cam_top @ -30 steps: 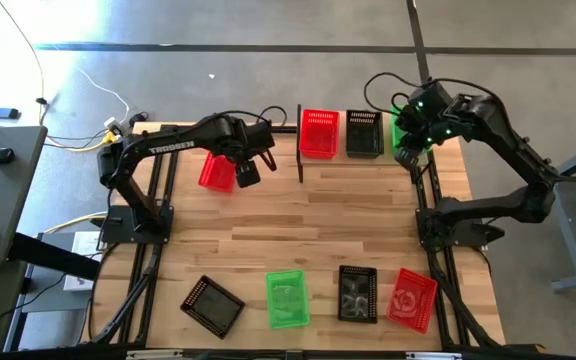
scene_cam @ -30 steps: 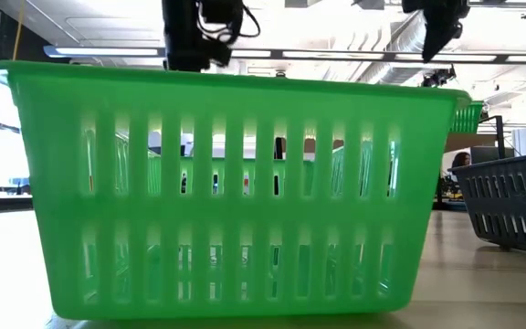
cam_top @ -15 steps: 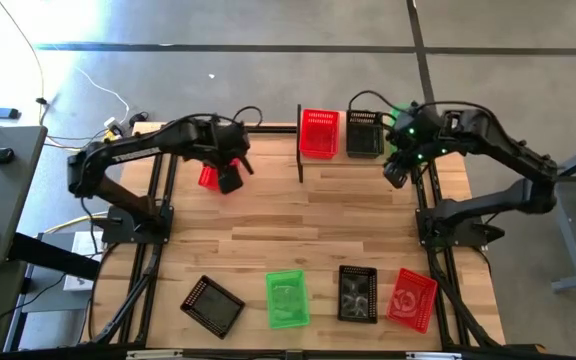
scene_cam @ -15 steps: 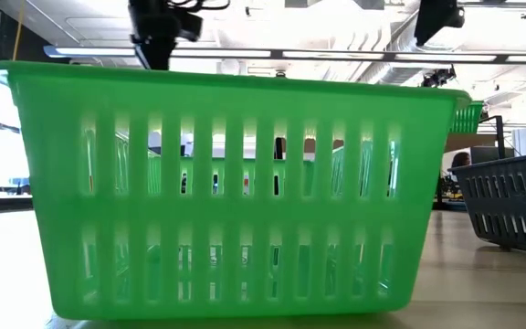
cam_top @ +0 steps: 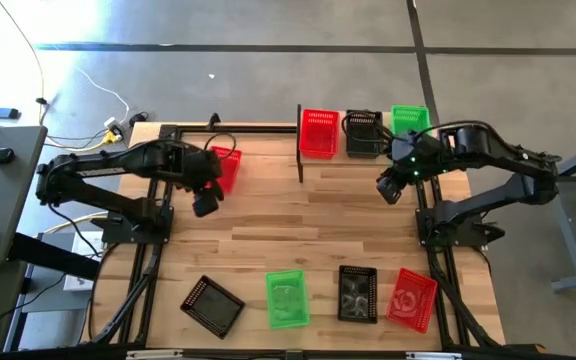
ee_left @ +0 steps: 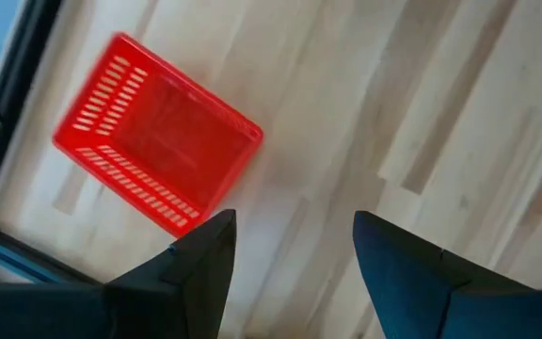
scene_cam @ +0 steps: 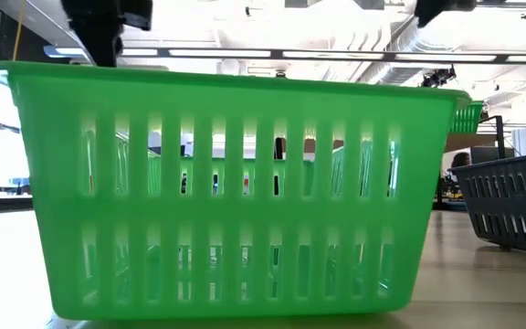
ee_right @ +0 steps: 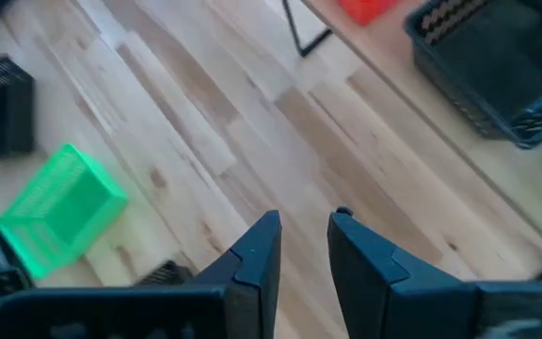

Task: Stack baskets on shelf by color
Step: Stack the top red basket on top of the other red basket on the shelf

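Left gripper (cam_top: 205, 205) wide and empty beside red basket (cam_top: 225, 168), right gripper (cam_top: 388, 187) narrowly parted, empty, no legible writing.

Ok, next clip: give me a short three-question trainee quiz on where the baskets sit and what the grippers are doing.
1. True or false: the shelf carries a red, a black and a green basket.
2. Which colour is the basket nearest the left gripper? A red, B green, C black.
3. How many baskets lie along the table's near edge?

Key: 1 true: red basket, black basket, green basket. 2 A: the loose red basket. 3 four. The right gripper holds nothing.
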